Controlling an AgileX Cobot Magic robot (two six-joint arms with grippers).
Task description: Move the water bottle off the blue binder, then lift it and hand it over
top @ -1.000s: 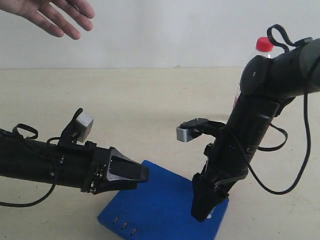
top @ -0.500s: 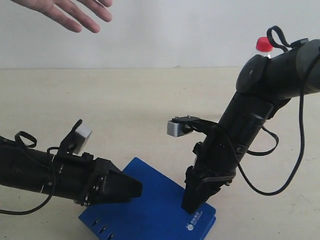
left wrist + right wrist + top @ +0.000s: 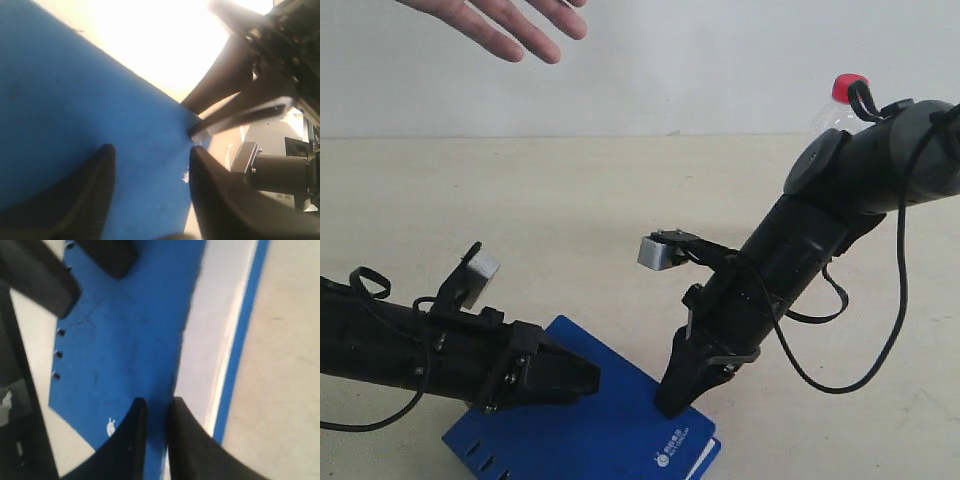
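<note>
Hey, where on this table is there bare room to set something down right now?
Bare tabletop lies across the back, left of the water bottle, and front right past the right arm. Crowded: left gripper and right gripper both sit at the blue binder.

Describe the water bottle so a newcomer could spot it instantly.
Over the tan table, find the black right arm rising at the exterior view's right side. The water bottle peeks out behind its upper joint, mostly hidden. Its red cap on clear plastic is the only red thing near that arm and the blue binder.
</note>
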